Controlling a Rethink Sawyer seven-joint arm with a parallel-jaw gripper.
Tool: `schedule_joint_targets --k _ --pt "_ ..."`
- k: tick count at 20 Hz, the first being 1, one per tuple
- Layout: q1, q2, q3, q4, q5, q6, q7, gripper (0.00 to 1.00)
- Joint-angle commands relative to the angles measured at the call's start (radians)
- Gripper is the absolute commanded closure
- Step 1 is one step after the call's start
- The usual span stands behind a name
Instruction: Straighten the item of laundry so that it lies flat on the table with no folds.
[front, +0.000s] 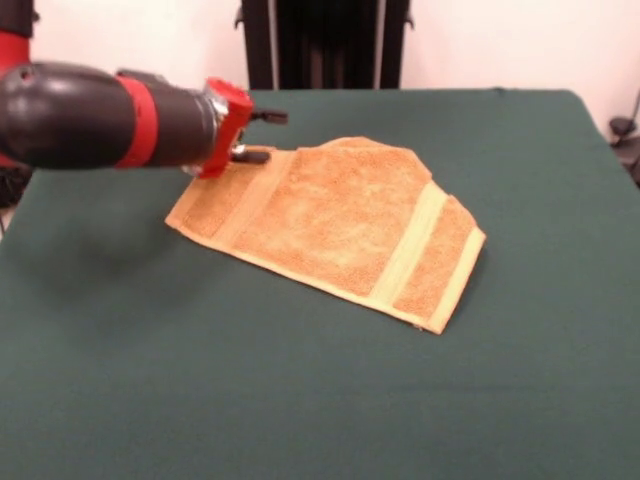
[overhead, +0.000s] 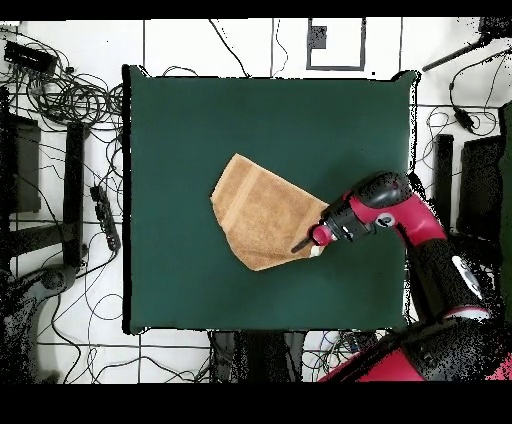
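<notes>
The item of laundry, a golden-orange towel with paler bands, lies near the middle of the table. One band runs near its right end and another near its left end. Its far right corner looks folded in, which gives a slanted edge. My gripper reaches in from the left at the towel's far left corner. It is open, with one finger above the cloth and the other at its edge. From overhead, the towel lies on the table, and the gripper is at its lower right corner.
Broad stretches of green cloth surround the towel on all sides. Overhead, cables and black stands lie on the floor around the table. My arm crosses the table's right edge.
</notes>
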Motion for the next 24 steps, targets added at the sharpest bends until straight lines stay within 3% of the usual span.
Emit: schedule_joint_targets --k 1,8,19,22,24 --pt "0.115 -0.168 -0.034 0.16 0.175 0.026 0.449 0.0" --pt "0.202 -0.202 -0.098 0.126 0.216 0.054 0.492 0.0" --pt "0.269 -0.149 -0.112 0.03 0.285 0.099 0.578 0.0" --pt "0.288 -0.111 -0.107 0.009 0.318 0.034 0.593 0.0" --pt "0.309 -0.076 -0.103 -0.042 0.278 -0.053 0.527 0.0"
